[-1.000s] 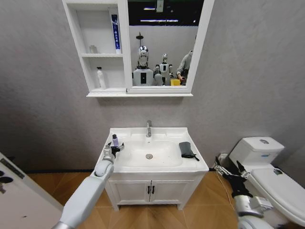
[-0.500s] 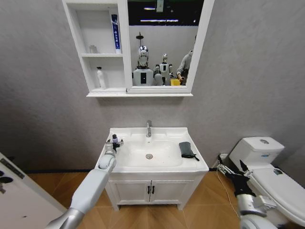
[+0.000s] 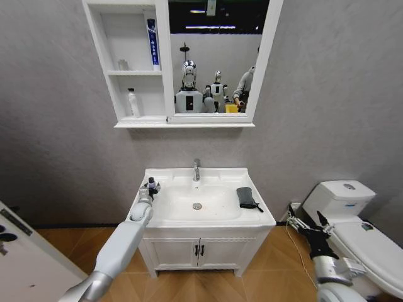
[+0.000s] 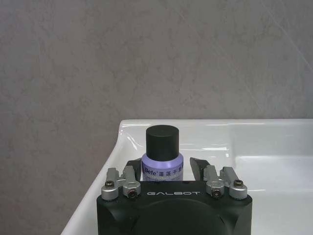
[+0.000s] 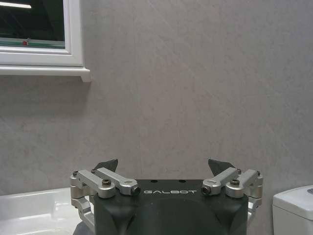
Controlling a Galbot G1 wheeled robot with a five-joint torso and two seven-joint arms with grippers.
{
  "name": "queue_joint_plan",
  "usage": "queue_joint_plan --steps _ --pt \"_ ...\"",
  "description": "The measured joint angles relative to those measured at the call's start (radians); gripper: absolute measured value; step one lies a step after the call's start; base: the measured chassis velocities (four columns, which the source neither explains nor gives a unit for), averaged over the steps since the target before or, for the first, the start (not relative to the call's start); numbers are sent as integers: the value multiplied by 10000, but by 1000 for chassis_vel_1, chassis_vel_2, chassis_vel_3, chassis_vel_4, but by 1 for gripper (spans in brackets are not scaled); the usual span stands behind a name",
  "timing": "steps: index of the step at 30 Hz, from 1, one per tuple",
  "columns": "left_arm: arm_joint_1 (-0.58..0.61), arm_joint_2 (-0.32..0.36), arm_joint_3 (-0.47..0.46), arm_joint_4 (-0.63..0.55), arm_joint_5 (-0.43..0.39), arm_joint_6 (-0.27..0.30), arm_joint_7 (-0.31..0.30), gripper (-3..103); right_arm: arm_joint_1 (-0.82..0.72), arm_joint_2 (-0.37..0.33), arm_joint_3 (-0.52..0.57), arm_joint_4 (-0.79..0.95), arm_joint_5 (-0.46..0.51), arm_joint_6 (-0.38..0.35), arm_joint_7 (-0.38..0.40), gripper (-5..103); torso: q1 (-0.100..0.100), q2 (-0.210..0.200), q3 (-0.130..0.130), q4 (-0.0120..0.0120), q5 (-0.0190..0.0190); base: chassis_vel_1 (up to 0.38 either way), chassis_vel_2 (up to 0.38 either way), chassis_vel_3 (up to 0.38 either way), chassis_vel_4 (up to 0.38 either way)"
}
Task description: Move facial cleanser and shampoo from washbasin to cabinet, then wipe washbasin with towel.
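Here the left gripper (image 4: pixel 163 171) is set around a small purple bottle (image 4: pixel 163 159) with a black cap, which stands on the washbasin (image 3: pixel 208 217) at its left rim; the fingers (image 4: pixel 130 172) are spread either side of the body, and contact is not clearly made. A sound grasp is judged to call for a square, centred close low on the body, below the cap, then a straight lift before the cabinet (image 3: pixel 132 69) is approached. The right gripper (image 5: pixel 167 169) is held wide open and empty, above basin height between the basin and the toilet (image 3: pixel 359 220). The towel (image 3: pixel 247 197) lies on the basin's right side. The bottle's base is hidden by the gripper body, its label is cut off, and whether it is cleanser or shampoo cannot be told.
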Motion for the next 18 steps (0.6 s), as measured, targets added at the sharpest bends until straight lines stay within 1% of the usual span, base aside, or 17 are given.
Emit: queue_joint_plan --steps 1,2,4,10,11,13,14,16,17,18 --pt "0 40 -16 7 -10 -17 59 49 15 -4 -13 3 4 1 12 100 0 0 0 1 0 0 0 0 0" --pt "17 62 -41 3 -19 -23 84 44 16 -7 -18 17 9 0 21 100 0 0 0 0 1 0 0 0 0" --pt "82 123 -62 -95 -78 -28 113 43 13 -25 -16 41 16 0 28 100 0 0 0 1 -1 0 0 0 0" --pt "270 484 -68 -775 -321 -23 158 43 6 -57 25 53 37 -1 36 100 0 0 0 1 -1 0 0 0 0" --pt "350 768 -68 -1366 -637 72 114 43 -10 -36 31 98 38 -2 44 100 0 0 0 2 -2 0 0 0 0" --pt "356 1064 -85 -2104 -1102 269 -95 43 -65 -21 31 171 32 -14 51 100 0 1 0 1 0 0 0 0 0" --pt "356 1064 -85 -2104 -1102 269 -95 43 -65 -21 31 171 32 -14 51 100 0 1 0 1 0 0 0 0 0" --pt "233 1361 -87 -2730 -1405 476 -277 43 -100 -23 29 227 25 -41 67 100 0 0 0 2 -4 0 0 0 0" --pt "7 1685 -87 -3330 -1748 671 -410 43 -103 -35 20 290 19 -86 103 100 0 0 0 0 -2 0 0 0 0" --pt "7 1685 -87 -3330 -1748 671 -410 43 -103 -35 20 290 19 -86 103 100 0 0 0 0 -2 0 0 0 0"
